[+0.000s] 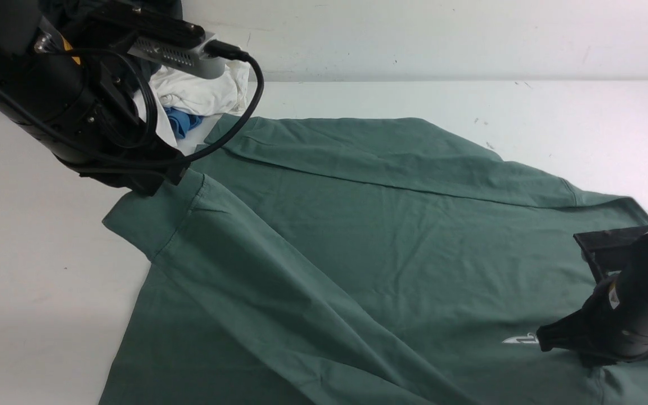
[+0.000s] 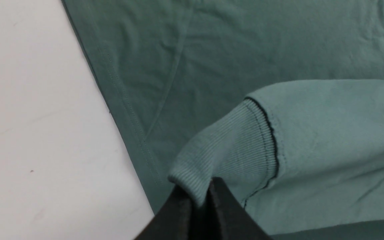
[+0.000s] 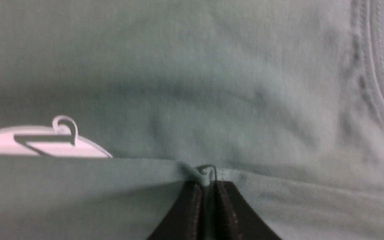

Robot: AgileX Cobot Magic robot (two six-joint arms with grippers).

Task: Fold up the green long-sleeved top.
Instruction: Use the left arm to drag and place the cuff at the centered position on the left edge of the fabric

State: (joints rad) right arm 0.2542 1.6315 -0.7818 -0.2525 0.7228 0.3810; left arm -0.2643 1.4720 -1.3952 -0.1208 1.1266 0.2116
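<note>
My left fingers point(image 2: 175, 216) were clamped together on the ribbed cuff point(image 2: 232, 153) of one sleeve, the rib pinched between their black tips. My right fingers point(image 3: 185, 213) were closed too, nipping a small raised fold of the same cloth just beside the small white chest logo point(image 3: 45, 143). Both sets of fingers held the large sage-green cotton long-sleeved top point(image 1: 358, 225), which lay spread logo-side up on the white bench point(image 1: 31, 292). Reckoned from the logo, the gripped cuff sat well away across the body of the top. Its sleeve ran back in a long diagonal band toward the logo's side. A crumpled heap of white and blue clothes point(image 1: 200, 93) sat on the bench beyond the cuff, farther again from the logo. My black left arm point(image 1: 48, 95) partly hid that heap.
</note>
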